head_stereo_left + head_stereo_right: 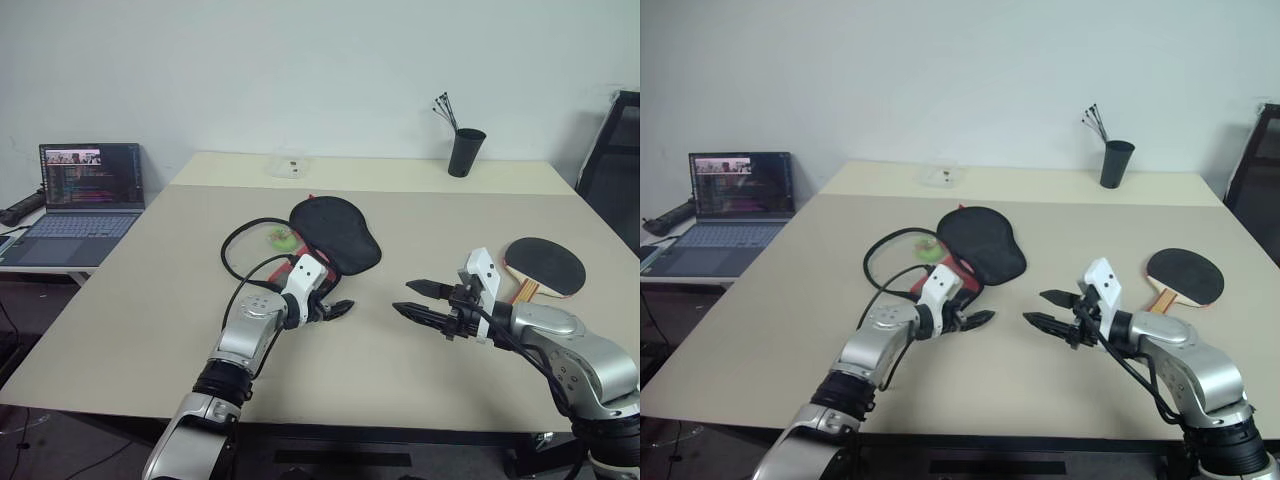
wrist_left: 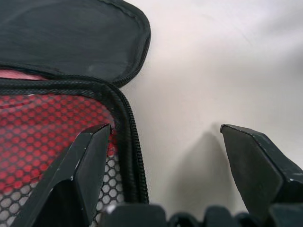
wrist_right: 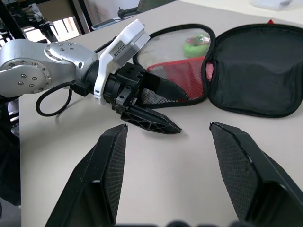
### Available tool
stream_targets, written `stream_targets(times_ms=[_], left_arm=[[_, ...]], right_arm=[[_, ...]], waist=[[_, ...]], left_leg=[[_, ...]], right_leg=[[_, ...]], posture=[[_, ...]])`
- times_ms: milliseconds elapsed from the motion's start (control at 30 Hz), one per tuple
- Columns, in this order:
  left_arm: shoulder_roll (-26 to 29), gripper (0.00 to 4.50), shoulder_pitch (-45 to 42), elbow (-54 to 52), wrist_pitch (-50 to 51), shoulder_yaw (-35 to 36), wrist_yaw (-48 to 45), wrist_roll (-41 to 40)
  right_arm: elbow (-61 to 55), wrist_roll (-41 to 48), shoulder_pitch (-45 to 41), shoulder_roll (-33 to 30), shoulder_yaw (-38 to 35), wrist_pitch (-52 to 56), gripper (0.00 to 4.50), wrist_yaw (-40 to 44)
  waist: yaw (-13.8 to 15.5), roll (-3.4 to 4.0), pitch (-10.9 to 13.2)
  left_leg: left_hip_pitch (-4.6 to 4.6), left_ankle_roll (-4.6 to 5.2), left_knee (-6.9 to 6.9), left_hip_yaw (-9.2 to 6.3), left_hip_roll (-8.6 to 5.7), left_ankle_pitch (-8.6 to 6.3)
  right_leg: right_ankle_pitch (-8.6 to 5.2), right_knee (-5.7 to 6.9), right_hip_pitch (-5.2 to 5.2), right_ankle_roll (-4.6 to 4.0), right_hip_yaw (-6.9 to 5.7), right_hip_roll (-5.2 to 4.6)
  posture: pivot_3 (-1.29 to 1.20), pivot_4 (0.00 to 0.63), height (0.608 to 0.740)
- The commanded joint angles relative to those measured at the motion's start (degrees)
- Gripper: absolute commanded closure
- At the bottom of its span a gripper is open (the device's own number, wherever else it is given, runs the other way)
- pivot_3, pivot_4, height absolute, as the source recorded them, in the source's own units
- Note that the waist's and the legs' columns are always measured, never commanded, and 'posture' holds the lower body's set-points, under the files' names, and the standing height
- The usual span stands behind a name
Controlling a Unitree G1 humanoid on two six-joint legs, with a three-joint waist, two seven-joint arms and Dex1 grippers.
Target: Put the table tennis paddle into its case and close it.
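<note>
The case (image 1: 338, 232) lies open mid-table, its black flap spread to the far side and its red panel and mesh pocket (image 2: 42, 142) on the near side. A green charm (image 1: 280, 238) rests inside its mesh half. My left gripper (image 1: 337, 308) is open at the case's near rim. One finger (image 2: 85, 165) is over the mesh and the other is over bare table, so they straddle the zip edge. The table tennis paddle (image 1: 545, 263) lies black face up at the right, handle (image 1: 522, 289) toward me. My right gripper (image 1: 415, 299) hovers open and empty between the case and the paddle.
An open laptop (image 1: 90, 190) sits on a low side table at the left. At the back of the table (image 1: 150, 330) stand a black cup (image 1: 465, 152) holding thin sticks and a small clear container (image 1: 288, 167). A black chair (image 1: 615, 150) stands at the far right.
</note>
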Motion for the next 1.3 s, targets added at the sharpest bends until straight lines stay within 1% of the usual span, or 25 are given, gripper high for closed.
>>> stream_targets(times_ms=[33,67,100,367,400,567,633,733,867,1033,1300], left_arm=[[-0.4,0.85,0.3,-0.4,2.0,-0.3,0.8,0.1],[-0.3,1.08,0.4,-0.5,2.3,0.2,1.3,0.0],[-0.2,1.4,0.5,-0.7,2.6,0.7,1.7,-0.2],[0.8,4.25,2.9,-3.8,5.6,2.4,4.1,-1.0],[0.8,4.48,3.1,-3.9,5.8,2.5,4.4,-0.9],[2.4,4.48,2.2,-2.7,3.8,3.8,5.1,-0.5],[3.6,4.48,0.9,-2.0,1.7,3.1,2.9,-0.4],[5.3,4.48,0.0,-1.9,-1.7,0.0,-2.7,0.4],[6.8,4.48,-0.7,-0.8,-5.5,-5.5,-12.5,1.2],[7.4,4.48,-0.8,1.2,-8.8,-9.0,-21.6,1.2],[8.8,4.48,-3.3,8.6,-21.8,-12.4,-33.6,3.6]], right_arm=[[-2.5,1.1,0.0,-0.6,-2.3,-0.3,1.44,-0.6],[-2.5,1.1,0.1,-0.6,-2.4,-0.4,1.44,-0.7],[-2.5,1.1,0.2,-0.6,-2.6,-0.4,1.44,-0.8],[-2.2,0.9,0.5,-0.8,-3.2,-0.7,1.44,-1.0],[-2.1,0.9,0.4,-0.8,-3.2,-0.8,1.44,-1.0],[-1.7,0.7,0.0,-1.0,-3.7,-0.9,1.44,-1.0],[-1.8,1.0,-0.1,-1.7,-4.8,-0.6,1.44,-1.0],[-2.0,1.3,-0.1,-2.7,-6.0,-0.5,1.44,-1.0],[-3.2,1.5,1.2,-4.2,-8.5,-0.1,1.44,-1.5],[-5.8,2.2,3.9,-4.7,-10.9,0.9,1.44,-2.9],[-9.6,4.1,7.0,-5.0,-12.7,2.8,1.44,-5.4]], waist=[[0.0,0.0,0.0],[0.0,0.0,0.0],[0.0,0.0,0.0],[-0.1,0.0,0.0],[-0.1,0.0,0.0],[-0.2,0.0,0.0],[-0.3,0.0,0.0],[-0.4,0.0,0.0],[-0.2,0.0,0.0],[0.2,0.0,0.0],[0.2,0.0,0.0]], left_leg=[[0.0,0.0,0.0,0.0,0.0,0.0],[0.0,0.0,0.0,0.0,0.0,0.0],[0.0,0.0,0.0,-0.01,0.01,0.0],[0.02,0.0,-0.03,0.01,0.04,0.0],[0.02,0.0,-0.04,0.03,0.04,0.0],[0.05,0.0,-0.05,0.13,0.04,-0.01],[0.06,0.0,-0.05,0.17,0.07,-0.01],[0.06,0.0,-0.05,0.23,0.12,-0.01],[0.03,0.0,-0.1,0.27,0.08,-0.01],[-0.02,0.02,-0.11,0.35,-0.05,-0.02],[0.0,0.07,-0.1,0.45,-0.04,-0.05]], right_leg=[[0.0,0.0,0.0,0.0,0.0,0.0],[0.0,0.0,0.0,0.0,0.02,0.0],[0.0,0.0,0.0,0.0,0.07,0.0],[0.0,0.0,-0.01,0.0,0.2,0.0],[0.0,-0.01,-0.02,0.0,0.23,0.0],[0.0,-0.01,-0.03,0.0,0.34,0.0],[0.02,-0.01,-0.07,0.0,0.39,0.0],[0.04,0.01,-0.13,-0.03,0.44,0.02],[0.04,-0.03,-0.15,-0.04,0.45,0.04],[0.04,-0.13,-0.14,-0.02,0.55,-0.02],[0.06,-0.18,-0.14,0.02,0.63,-0.02]], posture=[[0.0,0.15,0.74],[0.0,0.15,0.74],[0.0,0.15,0.74],[0.0,0.15,0.74],[0.0,0.15,0.74],[0.0,0.15,0.74],[0.0,0.15,0.74],[0.0,0.15,0.74],[0.0,0.15,0.74],[0.0,0.15,0.74],[0.0,0.15,0.74]])
